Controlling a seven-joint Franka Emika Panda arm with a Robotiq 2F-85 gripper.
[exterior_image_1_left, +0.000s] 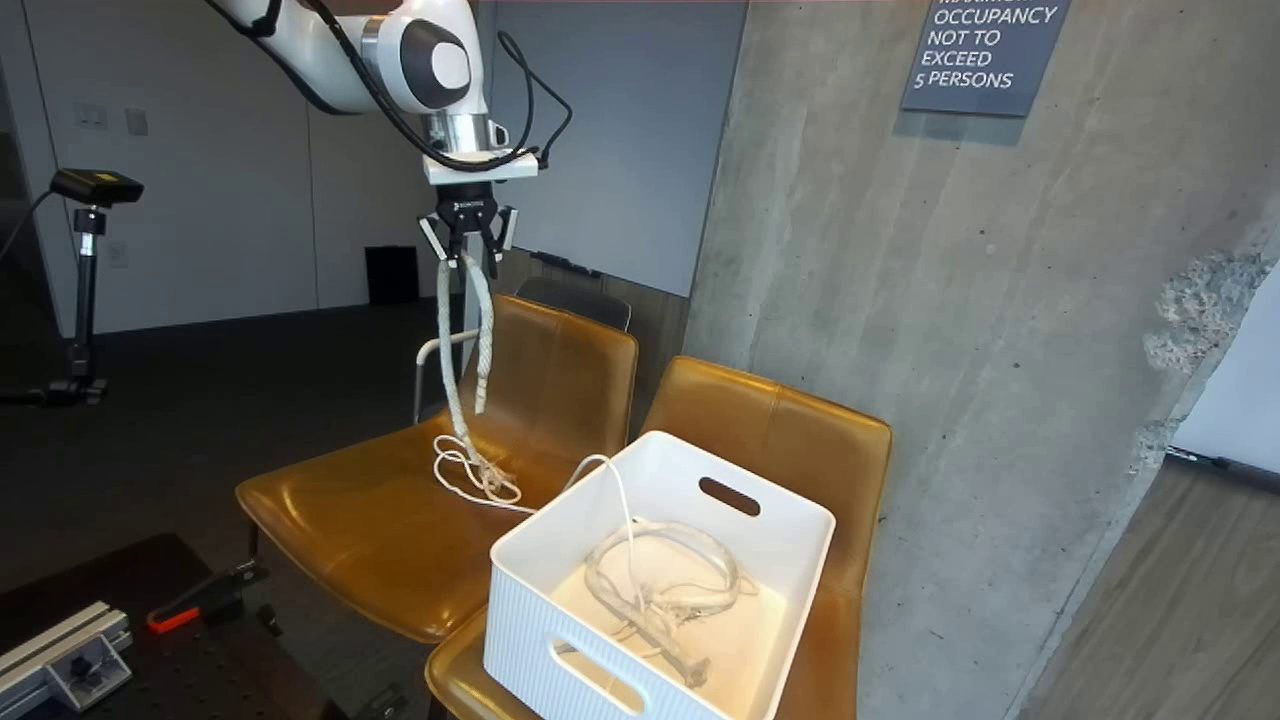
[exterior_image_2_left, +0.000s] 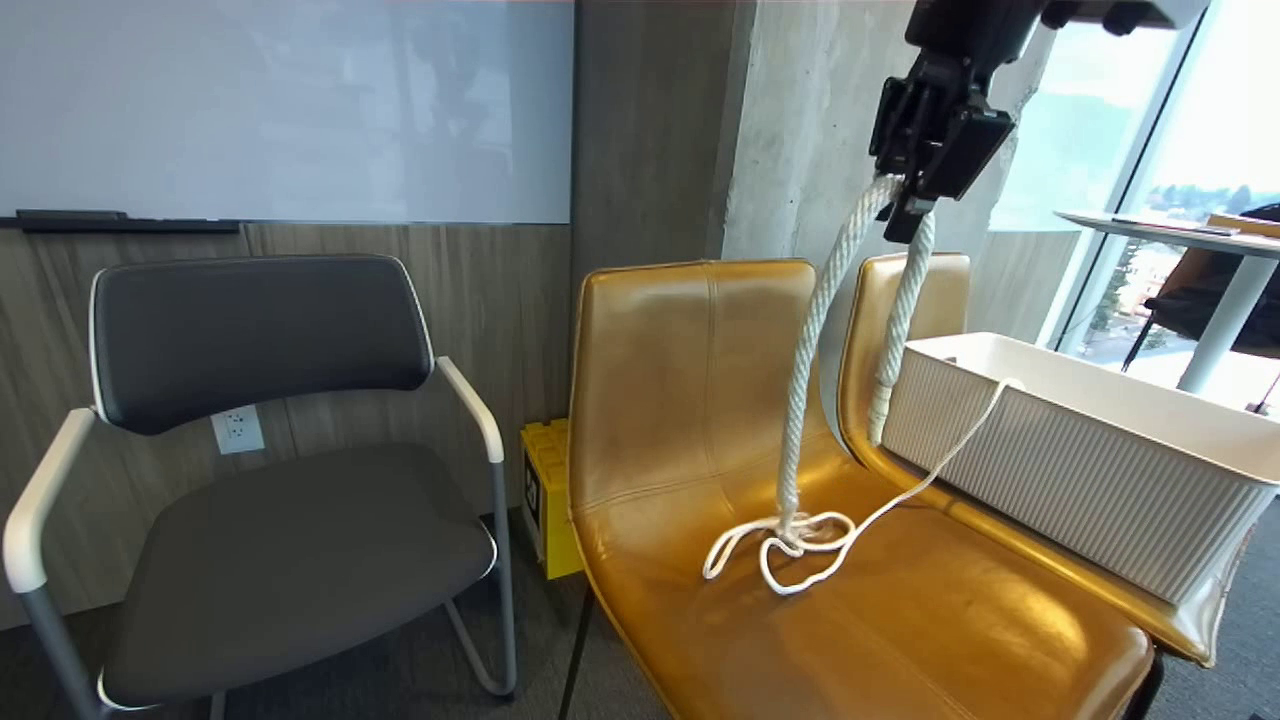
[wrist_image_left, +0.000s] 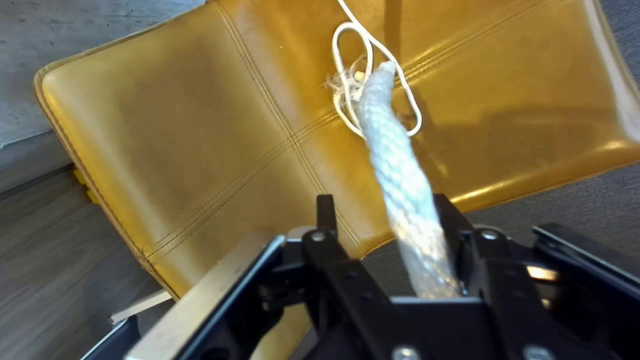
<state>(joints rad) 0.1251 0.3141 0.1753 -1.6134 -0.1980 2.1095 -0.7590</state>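
In an exterior view, the Robotiq gripper (exterior_image_1_left: 470, 258) points down over a tan leather chair (exterior_image_1_left: 380, 520), and a thick white rope (exterior_image_1_left: 447, 345) hangs from it in two legs; because it is borne partway along rather than at a tip, both ends drop. The shorter leg dangles clear of the seat, while the longer one reaches down to a frayed foot there, so the chair seems to take a little of its weight. Thin white cord (exterior_image_1_left: 601, 458) lies looped at that foot and arches over the rim of a ribbed white bin (exterior_image_1_left: 520, 630), slack enough to bridge the two. The bin stands on a matching chair (exterior_image_1_left: 790, 415), which probably serves to raise it within reach of the Panda arm (exterior_image_1_left: 430, 60), and a loose coil of rope (exterior_image_1_left: 690, 600) rests inside the bin. In an exterior view, the rope bends over in a narrow arch at the gripper's tip, and a grey armchair (exterior_image_2_left: 310, 560) and a yellow storage box (exterior_image_2_left: 552, 490) stand apart from the work. In the wrist view, the fingers (wrist_image_left: 327, 215) stand partway apart, the rope lying between them: it looks close against one, with a plain gap before the other, so it seems to rest there rather than being pinched from both sides; exactly what bears it is hidden. About its far end the cord's loops lie on the seat, next to loose fibres.
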